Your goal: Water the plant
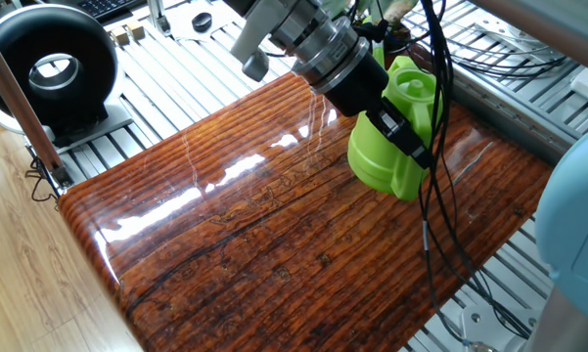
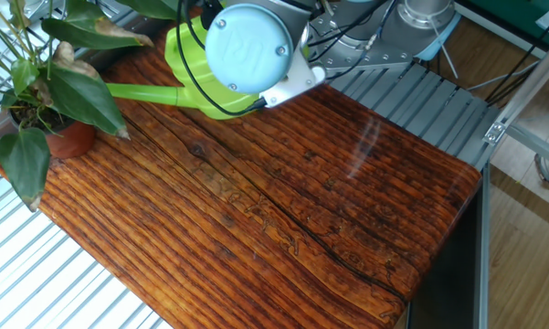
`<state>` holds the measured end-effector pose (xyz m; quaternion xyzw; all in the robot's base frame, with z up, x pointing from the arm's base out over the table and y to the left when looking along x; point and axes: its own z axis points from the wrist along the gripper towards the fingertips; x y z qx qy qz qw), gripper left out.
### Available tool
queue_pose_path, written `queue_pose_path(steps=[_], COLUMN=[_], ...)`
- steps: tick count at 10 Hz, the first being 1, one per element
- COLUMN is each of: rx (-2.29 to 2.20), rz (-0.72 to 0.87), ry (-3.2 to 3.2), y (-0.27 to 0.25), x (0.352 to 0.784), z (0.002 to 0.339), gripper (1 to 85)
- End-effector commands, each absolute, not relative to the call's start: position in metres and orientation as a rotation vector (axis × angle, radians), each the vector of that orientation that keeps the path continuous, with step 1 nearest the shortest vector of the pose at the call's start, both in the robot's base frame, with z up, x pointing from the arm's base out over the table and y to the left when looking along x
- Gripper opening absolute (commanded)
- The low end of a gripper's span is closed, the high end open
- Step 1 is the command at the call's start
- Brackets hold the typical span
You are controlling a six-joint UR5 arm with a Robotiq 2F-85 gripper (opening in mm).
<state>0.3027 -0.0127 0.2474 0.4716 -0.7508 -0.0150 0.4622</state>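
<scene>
One fixed view: gripper (image 1: 403, 135) sat on the lime-green watering can (image 1: 396, 161), apparently gripping its handle, jaw gap hidden, over the glossy wooden table (image 1: 264, 235) | Other fixed view: can's spout (image 2: 142, 91) pointed toward the plant (image 2: 50, 91) in its terracotta pot (image 2: 68, 139) at the table's corner; arm's wrist joint (image 2: 247, 46) hid the gripper.

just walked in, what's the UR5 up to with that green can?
The arm has its gripper at the handle of the lime-green watering can, near the far edge of the wooden table. The can's spout points toward the potted plant at the table corner. No water is visible, and the jaws are too hidden to judge.
</scene>
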Motion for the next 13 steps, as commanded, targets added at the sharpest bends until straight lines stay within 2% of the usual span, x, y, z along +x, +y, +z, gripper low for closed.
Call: queue_pose_path(steps=[1,13], rx=[1.176,1.194], rz=[-0.066,-0.090], ry=[-1.846,-1.837], y=[-0.0119,-0.0178], x=[0.3012,0.3000], z=[0.2511,0.2580], gripper=[1.3,1.3])
